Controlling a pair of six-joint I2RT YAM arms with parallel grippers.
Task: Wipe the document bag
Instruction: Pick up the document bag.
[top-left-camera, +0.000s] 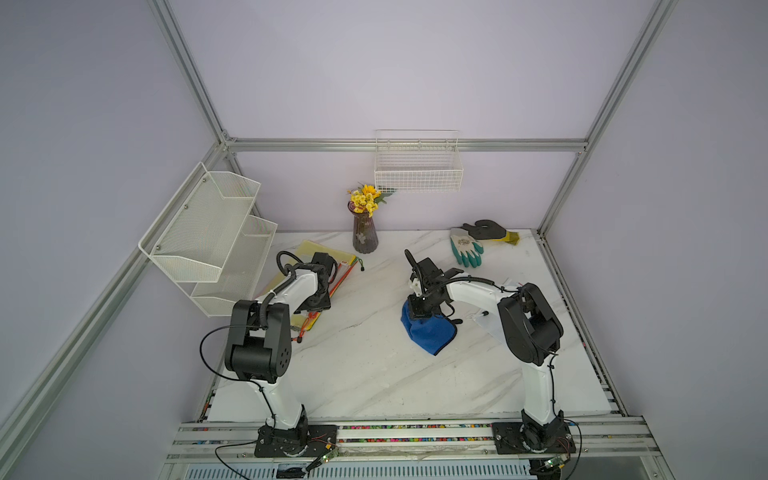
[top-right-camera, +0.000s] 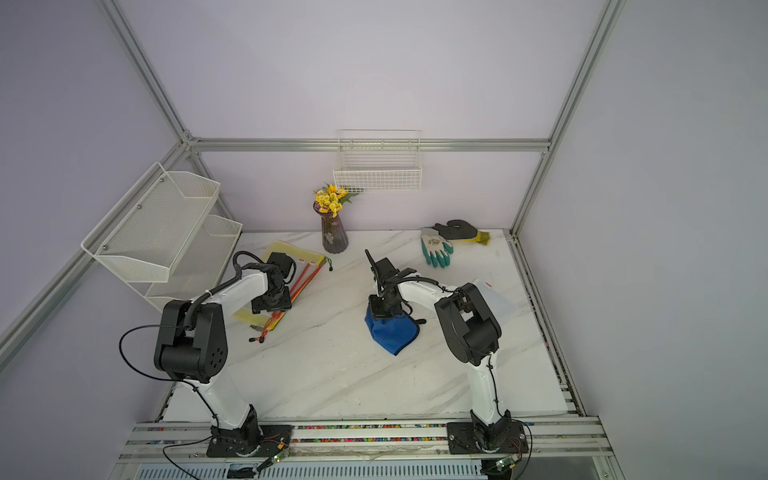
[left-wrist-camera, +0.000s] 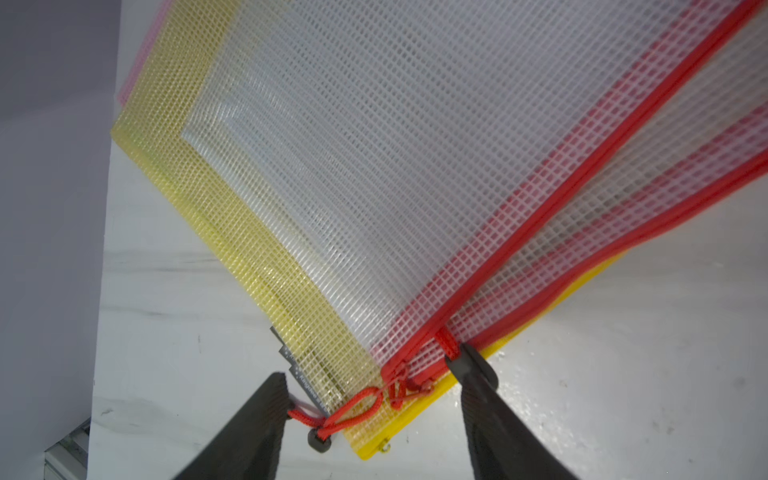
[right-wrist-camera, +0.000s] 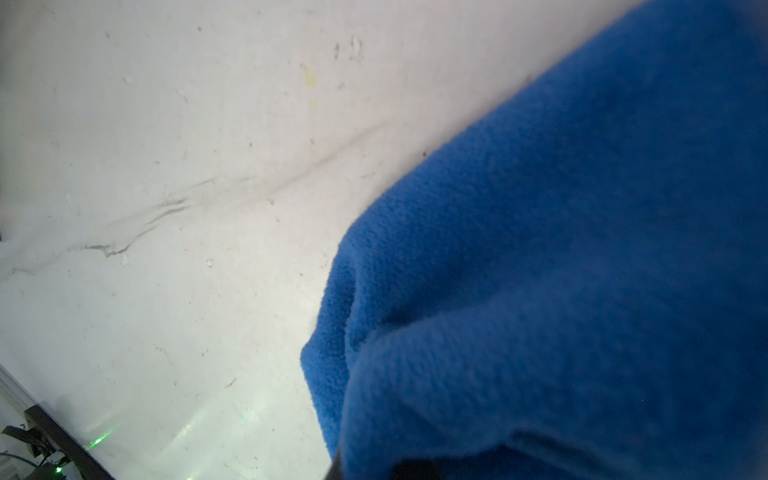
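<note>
A stack of mesh document bags (top-left-camera: 316, 250) (top-right-camera: 291, 252) lies at the table's back left: a clear one with a red zipper (left-wrist-camera: 374, 166) on top, yellow ones beneath. My left gripper (left-wrist-camera: 372, 365) (top-left-camera: 314, 305) is open low over the stack's near corner. Its fingers stand on either side of the red zipper cord (left-wrist-camera: 357, 409) and hold nothing. My right gripper (top-left-camera: 417, 316) is shut on a blue cloth (top-left-camera: 432, 334) (top-right-camera: 392, 334) (right-wrist-camera: 561, 249), which hangs from it over the middle of the table. The cloth hides its fingertips.
A purple vase of yellow flowers (top-left-camera: 365, 237) stands at the back centre. Two work gloves (top-left-camera: 467, 247) lie at the back right. A clear flat bag (top-right-camera: 494, 303) lies under the right arm. A white mesh shelf (top-left-camera: 208, 241) hangs on the left wall, a wire basket (top-left-camera: 417, 174) on the back wall.
</note>
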